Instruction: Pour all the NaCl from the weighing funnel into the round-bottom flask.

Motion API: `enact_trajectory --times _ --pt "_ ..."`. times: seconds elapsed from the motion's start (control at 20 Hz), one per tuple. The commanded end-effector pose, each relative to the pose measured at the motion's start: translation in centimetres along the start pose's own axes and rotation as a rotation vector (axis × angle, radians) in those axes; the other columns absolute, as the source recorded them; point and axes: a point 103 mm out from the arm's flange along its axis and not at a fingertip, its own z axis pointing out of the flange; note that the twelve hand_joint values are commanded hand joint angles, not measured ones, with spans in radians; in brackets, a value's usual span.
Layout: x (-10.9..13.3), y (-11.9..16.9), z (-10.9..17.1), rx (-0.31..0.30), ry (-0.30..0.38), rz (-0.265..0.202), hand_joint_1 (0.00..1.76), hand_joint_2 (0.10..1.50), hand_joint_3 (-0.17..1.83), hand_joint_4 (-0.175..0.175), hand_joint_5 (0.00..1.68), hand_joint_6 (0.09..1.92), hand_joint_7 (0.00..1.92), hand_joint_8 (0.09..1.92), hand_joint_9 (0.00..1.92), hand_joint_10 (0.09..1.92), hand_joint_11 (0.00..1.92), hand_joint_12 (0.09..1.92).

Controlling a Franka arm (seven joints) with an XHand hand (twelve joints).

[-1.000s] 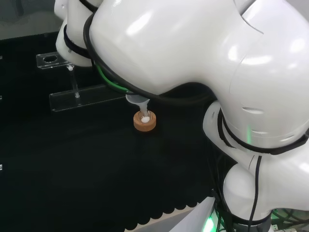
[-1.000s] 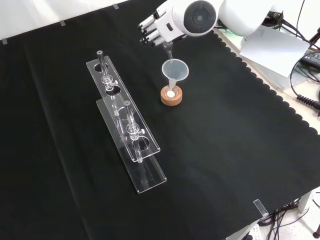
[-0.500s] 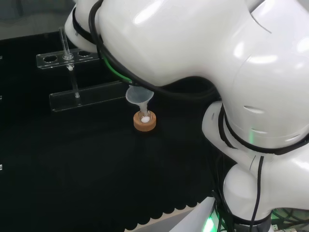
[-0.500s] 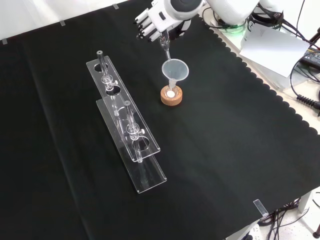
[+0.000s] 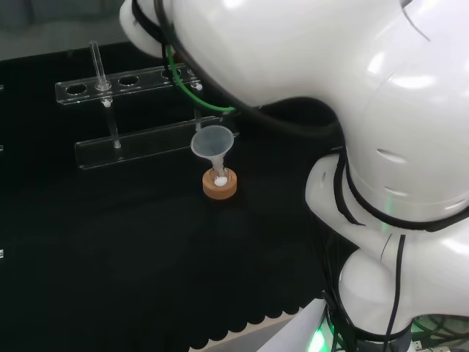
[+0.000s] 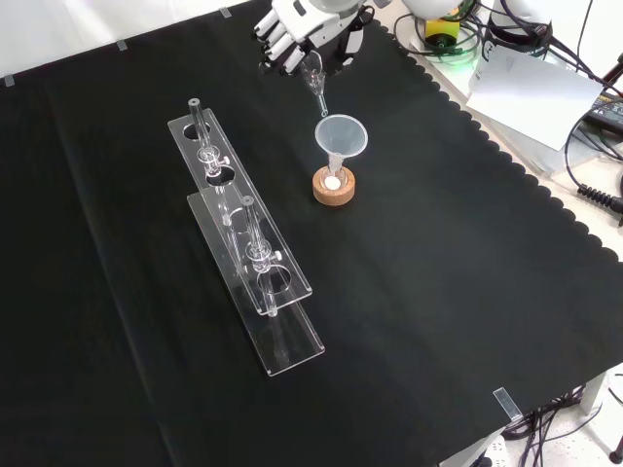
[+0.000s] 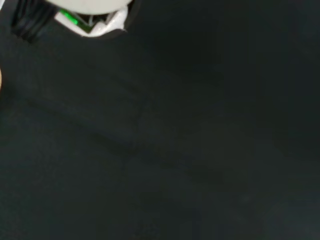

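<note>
Just below the black and white hand (image 6: 297,24), whose curled fingers gripped a small clear glass weighing funnel (image 6: 313,76) tipped spout-down, stood a translucent cone-shaped funnel (image 6: 341,139) in a round-bottom flask (image 6: 334,178), white powder inside, on a cork ring (image 6: 334,190).

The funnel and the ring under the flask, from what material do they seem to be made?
The funnel looks like translucent plastic: its cone is milky and pale grey, and the black cloth does not show clearly through it. The ring looks like cork: matte, light brown and opaque, with a slightly grainy face.
</note>
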Motion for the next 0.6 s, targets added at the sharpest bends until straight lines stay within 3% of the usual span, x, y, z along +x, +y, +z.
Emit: enact_trajectory --times 0.05,0.6 --pt "-0.3 0.5 1.2 -0.023 0.131 -0.019 1.1 0.63 0.8 0.175 1.16 0.94 0.38 0.62 0.69 0.54 0.35 1.32" --pt "-2.1 1.5 2.8 -0.05 0.3 -0.026 1.1 0.63 0.8 0.175 1.16 0.94 0.38 0.62 0.69 0.54 0.35 1.32"
